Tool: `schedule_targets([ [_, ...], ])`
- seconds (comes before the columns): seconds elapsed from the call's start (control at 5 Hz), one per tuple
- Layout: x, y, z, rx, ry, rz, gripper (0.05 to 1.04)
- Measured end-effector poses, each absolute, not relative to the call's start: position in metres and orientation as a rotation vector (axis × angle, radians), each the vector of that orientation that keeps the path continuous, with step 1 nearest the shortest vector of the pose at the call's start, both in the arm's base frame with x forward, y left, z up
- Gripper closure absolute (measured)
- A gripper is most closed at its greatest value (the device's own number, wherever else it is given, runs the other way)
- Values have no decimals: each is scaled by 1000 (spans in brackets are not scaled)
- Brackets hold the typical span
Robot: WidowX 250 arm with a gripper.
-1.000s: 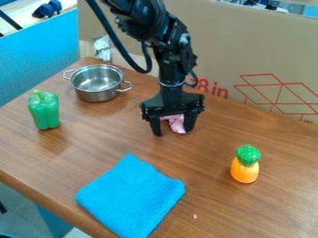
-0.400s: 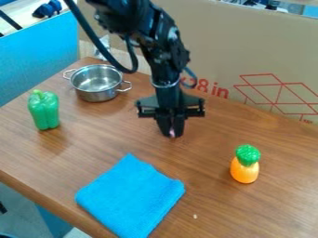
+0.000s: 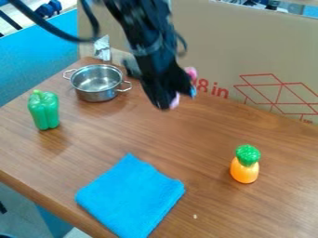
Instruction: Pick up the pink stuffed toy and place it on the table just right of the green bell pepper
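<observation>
"Pink object [image 3: 175,101]: location?"

"Above the table [image 3: 205,135], in the claw [image 3: 171,99], to the right of the metal pot [image 3: 96,95]."

"Claw state?"

"Closed on the object. Blue cloth [image 3: 131,195]: flat, nearer the camera."

Table [image 3: 124,135] with pot [image 3: 96,95], pepper [image 3: 44,110], cloth [image 3: 131,197], pineapple [image 3: 245,165]

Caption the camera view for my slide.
Pincer holding a pink thing above a table bearing a pot, pepper, blue cloth and orange toy.

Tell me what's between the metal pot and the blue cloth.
Just wooden tabletop lies between the metal pot and the blue cloth; the camera view shows that stretch.
</observation>
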State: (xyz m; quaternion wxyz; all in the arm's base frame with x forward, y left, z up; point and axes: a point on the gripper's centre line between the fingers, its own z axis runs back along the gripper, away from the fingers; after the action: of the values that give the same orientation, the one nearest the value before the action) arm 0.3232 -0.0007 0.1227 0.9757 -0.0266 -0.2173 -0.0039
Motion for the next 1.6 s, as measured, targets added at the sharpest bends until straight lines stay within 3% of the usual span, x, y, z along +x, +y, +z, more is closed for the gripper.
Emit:
schedule_targets([
  [0.2, 301, 41, 124, 86, -327, -191, 982],
  [0.4, 290, 78, 97, 136, -195, -246, 982],
  [0.8, 279, 121, 50, 225, -62, -231, 982],
  [1.2, 270, 127, 31, 225, 24, -203, 947],
  [1.4, 269, 125, 32, 184, 38, -145, 761],
  [1.6, 267, 120, 34, 137, 36, -112, 472],
])
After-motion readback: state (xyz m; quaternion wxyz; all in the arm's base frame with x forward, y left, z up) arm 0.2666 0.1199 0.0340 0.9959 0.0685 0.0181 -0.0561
